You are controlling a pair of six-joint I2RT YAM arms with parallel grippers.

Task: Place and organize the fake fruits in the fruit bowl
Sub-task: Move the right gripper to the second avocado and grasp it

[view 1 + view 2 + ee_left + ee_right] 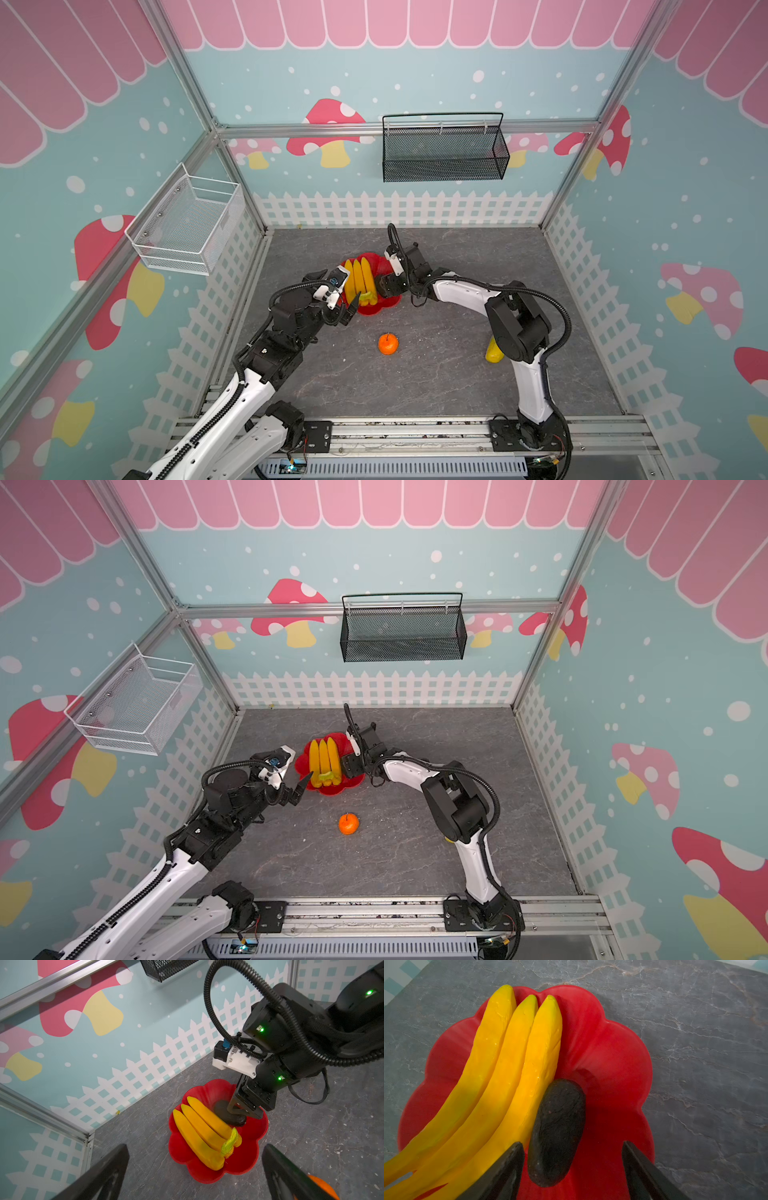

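The red scalloped fruit bowl (370, 311) (332, 789) (245, 1159) (612, 1064) stands toward the back of the grey table. Three yellow bananas (359, 276) (324, 758) (199, 1136) (512, 1068) lie in it. A dark oval (556, 1132) (222, 1109) lies beside them. My right gripper (572, 1144) (380, 289) hangs open over the oval, which lies close to one finger and well clear of the other. My left gripper (195, 1146) (351, 309) is open at the bowl's near-left rim and holds nothing. A small orange (388, 344) (348, 824) sits on the table. The right arm half hides a yellow-green fruit (493, 353).
A black mesh basket (444, 153) hangs on the back wall and a white wire basket (187, 224) on the left wall. The arms' bases stand on an aluminium rail (415, 432) along the front edge. Picket-fence walls close in the table.
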